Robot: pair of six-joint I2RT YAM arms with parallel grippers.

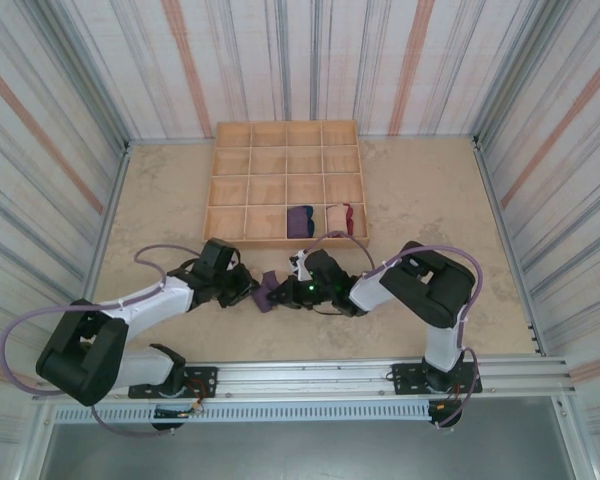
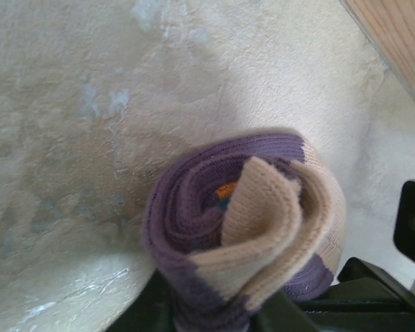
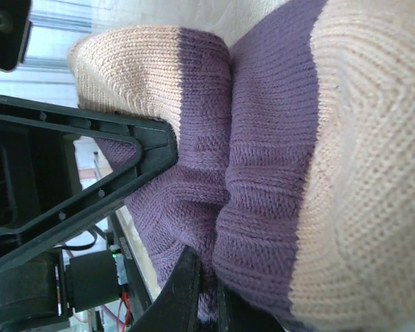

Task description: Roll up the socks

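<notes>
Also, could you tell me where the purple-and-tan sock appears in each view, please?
Top external: the purple-and-tan sock is a small dark bundle at centre, near the wooden tray.
Left wrist: the sock sits lower centre, rolled, coil end facing the camera.
Right wrist: the sock spans most of the picture, close up.
Shared landmark: the wooden tray, also at the left wrist view's top right.

Both arms stretch inward, left gripper (image 1: 254,292) and right gripper (image 1: 286,292) meeting nose to nose, the right fingers (image 3: 183,287) clamped tight, the left still closing.
</notes>
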